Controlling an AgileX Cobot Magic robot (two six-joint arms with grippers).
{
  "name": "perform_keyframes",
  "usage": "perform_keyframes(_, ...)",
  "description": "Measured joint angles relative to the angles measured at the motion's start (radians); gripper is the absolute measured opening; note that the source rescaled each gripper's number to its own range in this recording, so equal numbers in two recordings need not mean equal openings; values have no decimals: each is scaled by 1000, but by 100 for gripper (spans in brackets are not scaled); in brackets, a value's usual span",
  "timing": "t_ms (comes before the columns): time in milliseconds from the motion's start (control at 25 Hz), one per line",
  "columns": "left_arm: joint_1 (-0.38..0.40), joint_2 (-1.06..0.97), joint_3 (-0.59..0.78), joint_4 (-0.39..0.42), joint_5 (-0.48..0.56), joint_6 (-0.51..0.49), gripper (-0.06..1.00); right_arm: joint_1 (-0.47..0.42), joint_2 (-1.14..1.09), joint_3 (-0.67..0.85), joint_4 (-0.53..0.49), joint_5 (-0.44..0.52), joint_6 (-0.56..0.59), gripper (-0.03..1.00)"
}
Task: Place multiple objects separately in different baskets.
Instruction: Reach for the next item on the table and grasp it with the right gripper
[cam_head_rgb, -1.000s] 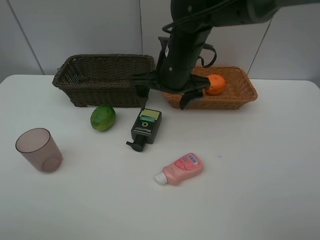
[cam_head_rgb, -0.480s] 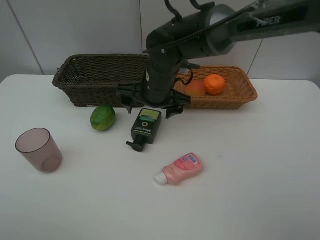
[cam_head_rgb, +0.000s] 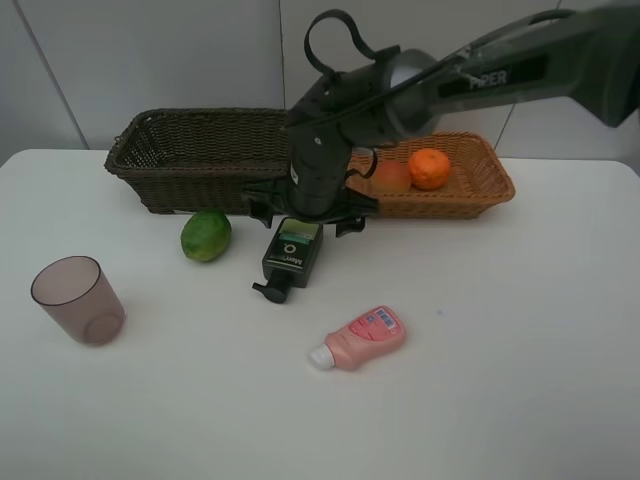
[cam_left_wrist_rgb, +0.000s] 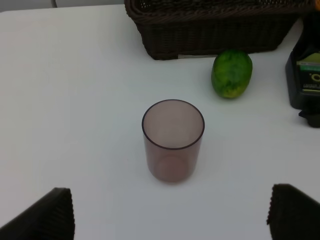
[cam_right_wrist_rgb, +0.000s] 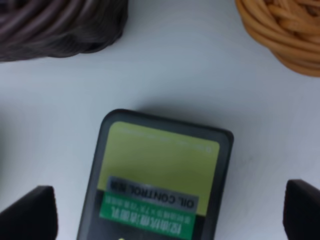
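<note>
My right gripper (cam_head_rgb: 305, 218) hangs open just above the black pump bottle (cam_head_rgb: 292, 252), which lies flat on the table in front of the gap between the two baskets. In the right wrist view the bottle's green label (cam_right_wrist_rgb: 160, 172) fills the space between the spread fingers (cam_right_wrist_rgb: 30, 212). The orange (cam_head_rgb: 429, 168) and the peach (cam_head_rgb: 391, 177) lie in the light tan basket (cam_head_rgb: 480, 195). The dark brown basket (cam_head_rgb: 205, 160) shows nothing inside. My left gripper (cam_left_wrist_rgb: 167, 212) is open, a little short of the upright purple-brown cup (cam_left_wrist_rgb: 173, 140). The lime (cam_head_rgb: 206, 235) and the pink bottle (cam_head_rgb: 362, 338) rest on the table.
The table is white, with a pale wall behind the baskets. My right arm reaches in from the upper right and crosses over the tan basket. The lime (cam_left_wrist_rgb: 231, 73) lies just in front of the dark basket (cam_left_wrist_rgb: 215, 30). The left arm is outside the exterior view.
My right arm has swung left from the tan basket and come down over the black pump bottle. The peach shows again. Jaws stay open; the left gripper has not moved.
</note>
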Motion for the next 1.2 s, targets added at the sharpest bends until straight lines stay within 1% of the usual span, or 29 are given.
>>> perform_keyframes(200,0,0,0,0,0,0,100,0,12,0,-33,-44,32,93)
perform_keyframes(360,0,0,0,0,0,0,100,0,28,-1,-47,-54,36,93)
perform_keyframes(920,0,0,0,0,0,0,100,0,79,-1,-54,-92,36,93)
perform_keyframes(1200,0,0,0,0,0,0,100,0,101,-1,-50,-94,35,93)
